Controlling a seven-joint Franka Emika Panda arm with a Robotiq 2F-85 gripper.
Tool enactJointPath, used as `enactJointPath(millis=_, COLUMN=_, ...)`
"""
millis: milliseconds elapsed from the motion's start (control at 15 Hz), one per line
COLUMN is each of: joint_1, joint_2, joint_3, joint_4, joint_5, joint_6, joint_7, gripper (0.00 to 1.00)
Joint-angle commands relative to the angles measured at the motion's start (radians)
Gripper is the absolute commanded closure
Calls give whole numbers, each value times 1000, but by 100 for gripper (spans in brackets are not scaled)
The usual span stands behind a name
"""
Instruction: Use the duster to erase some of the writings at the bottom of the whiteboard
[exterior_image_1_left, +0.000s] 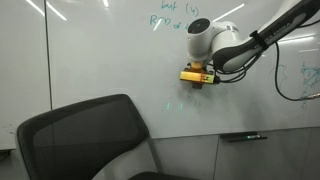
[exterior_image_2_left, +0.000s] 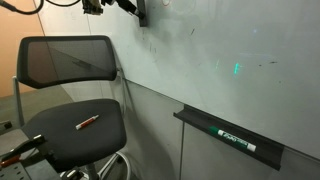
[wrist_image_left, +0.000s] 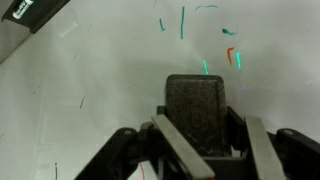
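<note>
My gripper (exterior_image_1_left: 200, 68) is shut on the duster (exterior_image_1_left: 197, 76), a dark block with a felt face (wrist_image_left: 195, 95), held against the whiteboard (exterior_image_1_left: 100, 50). In the wrist view the gripper's (wrist_image_left: 205, 122) fingers clamp the duster's two sides. Small teal writings (wrist_image_left: 205, 67) lie just ahead of the felt, with more short strokes (wrist_image_left: 182, 20) farther on and an orange-red scribble (wrist_image_left: 229, 55) beside them. In an exterior view faint teal strokes (exterior_image_1_left: 182, 105) sit just below the duster. Larger green words (exterior_image_1_left: 165, 18) are above it. The gripper (exterior_image_2_left: 135, 8) is at the top edge in an exterior view.
A black mesh office chair (exterior_image_1_left: 85, 140) stands in front of the board, with a red marker (exterior_image_2_left: 88, 123) on its seat. A narrow ledge (exterior_image_2_left: 200, 122) along the board's lower edge holds a dark marker (exterior_image_2_left: 238, 139). A black cable (exterior_image_1_left: 290, 90) hangs from the arm.
</note>
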Motion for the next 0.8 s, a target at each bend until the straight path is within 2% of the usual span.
enactJointPath(millis=0, joint_1=7, joint_2=16, joint_3=24, joint_4=28, joint_5=-54, joint_6=3, joint_7=16, gripper=67)
enactJointPath(millis=733, joint_1=8, joint_2=127, joint_3=25, joint_4=106, joint_5=-34, joint_6=11, joint_7=-21, gripper=67)
